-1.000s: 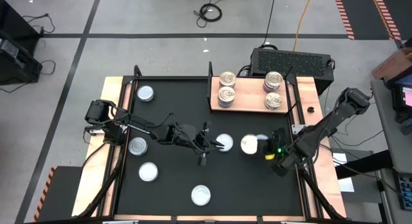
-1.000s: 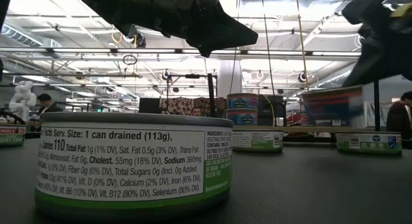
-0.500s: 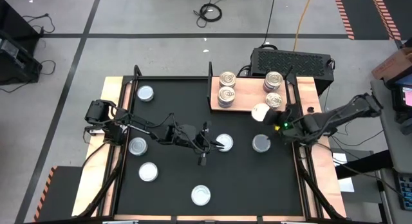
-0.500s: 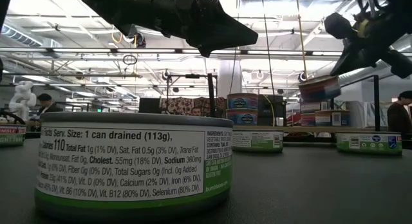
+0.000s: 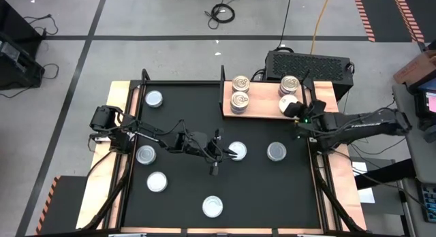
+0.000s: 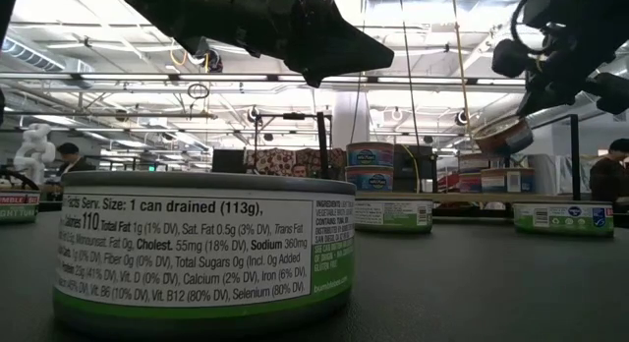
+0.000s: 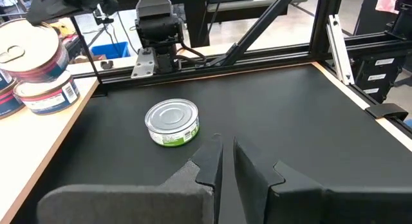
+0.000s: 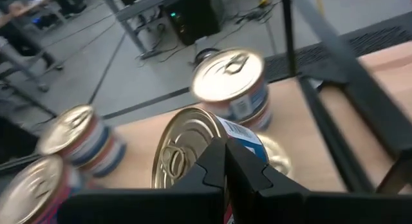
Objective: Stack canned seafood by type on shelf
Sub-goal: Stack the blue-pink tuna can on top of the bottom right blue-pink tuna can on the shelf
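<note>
Though tilted, gold-lidded tin (image 8: 193,147) gleams.

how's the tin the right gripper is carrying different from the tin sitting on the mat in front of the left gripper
The carried tin has a cream-gold pull-tab lid; the mat tin has a plain silvery lid. The carried tin is tilted in the air over the shelf, clamped by the right gripper; the mat tin rests flat, untouched, ahead of the left gripper. Both are small round cans.
</note>
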Action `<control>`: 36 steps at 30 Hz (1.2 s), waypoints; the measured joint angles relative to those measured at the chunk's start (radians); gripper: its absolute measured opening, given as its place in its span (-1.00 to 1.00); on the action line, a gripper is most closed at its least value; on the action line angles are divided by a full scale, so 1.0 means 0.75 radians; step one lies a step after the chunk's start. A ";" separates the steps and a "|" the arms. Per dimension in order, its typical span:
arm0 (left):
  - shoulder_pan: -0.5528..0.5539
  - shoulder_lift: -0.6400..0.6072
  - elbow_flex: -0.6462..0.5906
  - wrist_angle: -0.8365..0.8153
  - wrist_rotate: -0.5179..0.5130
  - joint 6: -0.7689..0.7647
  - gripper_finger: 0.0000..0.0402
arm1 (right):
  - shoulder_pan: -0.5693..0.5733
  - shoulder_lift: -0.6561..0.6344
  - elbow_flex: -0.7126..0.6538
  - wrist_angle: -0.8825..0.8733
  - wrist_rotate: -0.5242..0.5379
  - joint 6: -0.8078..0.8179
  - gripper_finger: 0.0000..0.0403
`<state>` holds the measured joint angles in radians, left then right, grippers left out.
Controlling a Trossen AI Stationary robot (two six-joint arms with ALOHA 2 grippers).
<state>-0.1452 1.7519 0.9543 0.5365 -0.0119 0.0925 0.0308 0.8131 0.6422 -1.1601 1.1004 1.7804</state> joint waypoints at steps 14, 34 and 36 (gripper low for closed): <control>0.000 0.000 0.000 -0.005 0.000 0.000 -0.79 | -0.214 0.001 0.001 0.063 -0.020 -0.230 -1.00; 0.000 0.000 0.000 -0.011 0.000 0.001 -0.79 | -0.408 0.102 0.002 0.307 -0.183 -0.546 -1.00; 0.000 0.000 0.000 -0.011 0.000 0.001 -0.79 | -0.420 0.108 0.002 0.307 -0.184 -0.546 -0.99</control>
<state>-0.1453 1.7518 0.9543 0.5285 -0.0116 0.0929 -0.2841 0.8940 0.6437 -0.9302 0.9623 1.3712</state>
